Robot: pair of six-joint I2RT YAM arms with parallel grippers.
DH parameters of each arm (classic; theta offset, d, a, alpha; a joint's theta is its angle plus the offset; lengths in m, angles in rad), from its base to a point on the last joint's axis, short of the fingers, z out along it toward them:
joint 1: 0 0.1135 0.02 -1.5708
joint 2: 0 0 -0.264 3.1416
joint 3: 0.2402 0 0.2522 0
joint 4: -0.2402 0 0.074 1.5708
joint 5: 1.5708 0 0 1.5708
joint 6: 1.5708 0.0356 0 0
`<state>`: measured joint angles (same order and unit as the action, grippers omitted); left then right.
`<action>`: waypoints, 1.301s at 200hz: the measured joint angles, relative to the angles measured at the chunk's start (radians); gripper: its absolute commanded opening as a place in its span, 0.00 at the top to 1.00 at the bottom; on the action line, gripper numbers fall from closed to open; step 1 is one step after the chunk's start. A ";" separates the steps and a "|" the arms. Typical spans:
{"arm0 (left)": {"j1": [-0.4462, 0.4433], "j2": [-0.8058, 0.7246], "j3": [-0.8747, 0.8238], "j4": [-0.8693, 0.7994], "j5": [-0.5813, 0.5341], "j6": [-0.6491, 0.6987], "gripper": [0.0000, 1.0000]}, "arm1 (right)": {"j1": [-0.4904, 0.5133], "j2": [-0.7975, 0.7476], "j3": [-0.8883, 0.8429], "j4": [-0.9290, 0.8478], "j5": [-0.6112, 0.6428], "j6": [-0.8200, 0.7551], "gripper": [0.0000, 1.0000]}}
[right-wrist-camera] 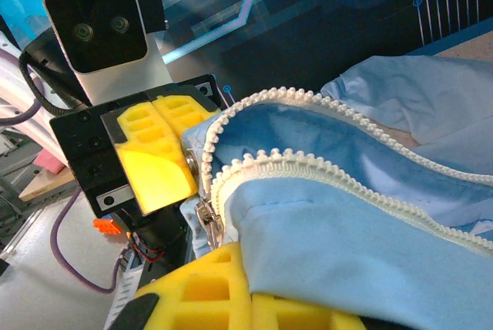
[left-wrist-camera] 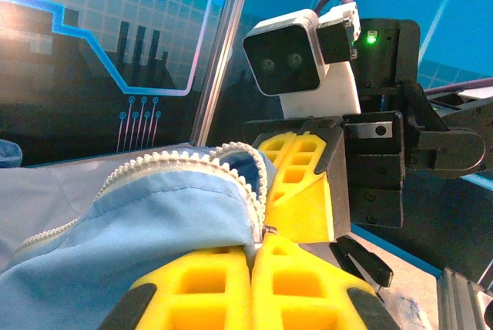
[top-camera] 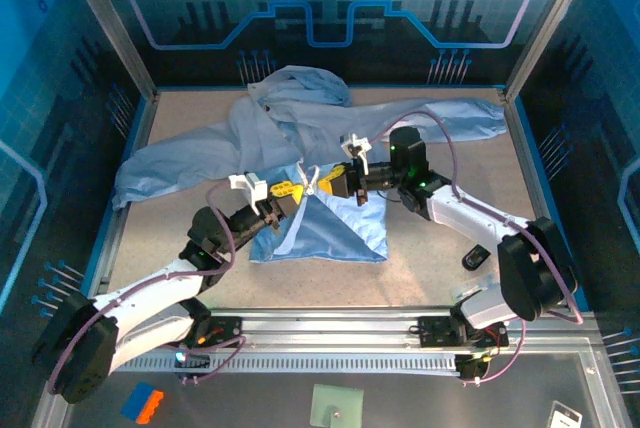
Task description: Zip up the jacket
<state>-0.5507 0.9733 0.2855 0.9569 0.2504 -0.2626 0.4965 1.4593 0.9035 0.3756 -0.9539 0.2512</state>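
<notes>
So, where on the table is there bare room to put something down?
Bare table runs between the jacket hem and the front rail, and between the right arm and the right wall, below the sleeve. Crowded: the centre, where the left gripper and right gripper pinch the jacket; a black thing lies front right.

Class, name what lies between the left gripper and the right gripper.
Between left gripper and right gripper: the jacket's raised edge with its white zipper, seen in the top view.

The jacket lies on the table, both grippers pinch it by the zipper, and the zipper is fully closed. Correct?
No: the zipper of the jacket is open; the right wrist view shows its two rows of teeth apart. The rest is right.
</notes>
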 measured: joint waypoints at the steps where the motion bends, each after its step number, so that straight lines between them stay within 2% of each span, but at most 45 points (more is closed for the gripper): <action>1: 0.000 0.000 0.000 0.000 0.000 0.000 1.00 | 0.000 0.000 0.000 0.000 0.000 0.000 1.00; 163: 0.001 -0.002 -0.005 -0.018 0.013 0.003 1.00 | 0.000 0.008 0.026 -0.003 -0.035 0.060 1.00; 260: 0.006 -0.058 0.003 -0.135 0.082 0.012 1.00 | -0.003 0.020 0.068 -0.144 -0.078 0.001 1.00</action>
<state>-0.5449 0.9150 0.2882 0.8215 0.3328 -0.2508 0.4931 1.4796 0.9710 0.2317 -1.0317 0.2520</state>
